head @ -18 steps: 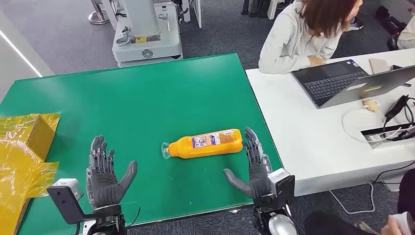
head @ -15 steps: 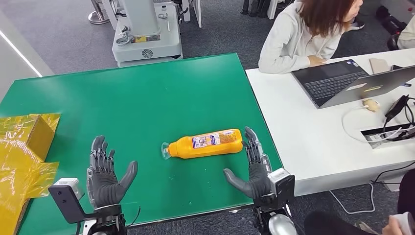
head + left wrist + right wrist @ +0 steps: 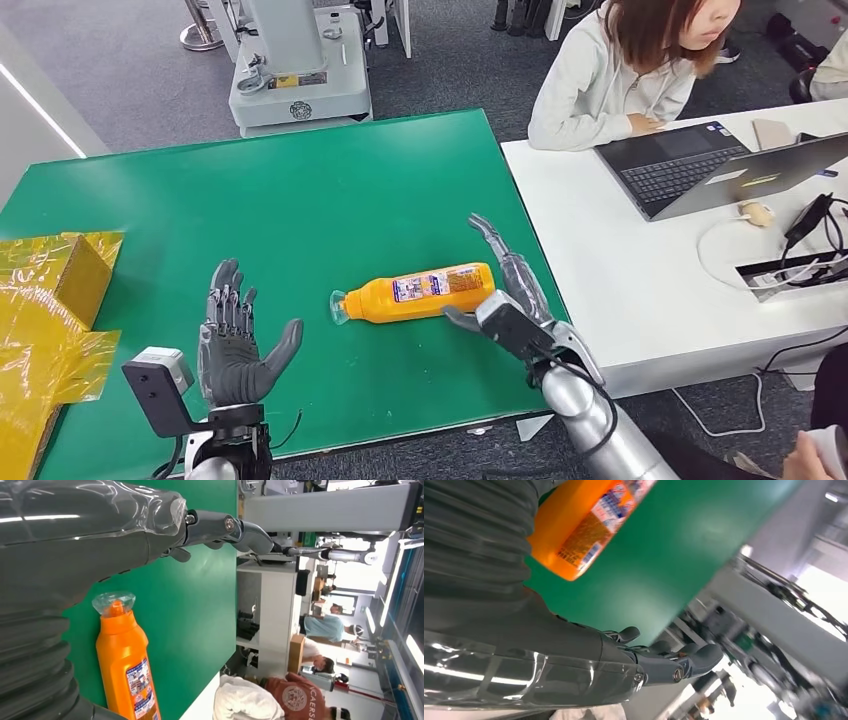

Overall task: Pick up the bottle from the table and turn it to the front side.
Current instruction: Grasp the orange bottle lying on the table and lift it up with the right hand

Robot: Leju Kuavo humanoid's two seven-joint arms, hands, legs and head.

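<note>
Now the orange bottle (image 3: 415, 292) lies flat on its side near the middle of the green table (image 3: 300, 200), clear cap toward the robot's left, base toward its right, label facing up. The right hand (image 3: 500, 290) is at the base end, fingers stretched out past it, away across the table, and the thumb tucked in at the near side. It looks like a cradle forming around the fat end, which makes sense for a lift and a roll, but nothing is clamped: the fingers are apart and I can't tell whether they touch the plastic.

The left hand (image 3: 235, 345) hovers palm up, fingers spread, holding nothing, well apart from the cap end. My guess is it waits there to take or steady the neck once the bottle comes up.

The left wrist view gives what the head view can't: the see-through cap with the orange spout inside and the label print close up (image 3: 137, 677). The right wrist view looks at the label side near the base, showing the rounded bottom edge (image 3: 574, 530) lying on the green, with those fingers (image 3: 674, 662) open in the foreground below it. From above, you also get a person (image 3: 620, 70) seated at a white desk (image 3: 640, 300) with a laptop (image 3: 690, 160), and yellow wrapping (image 3: 50, 300) on the table's left edge.
</note>
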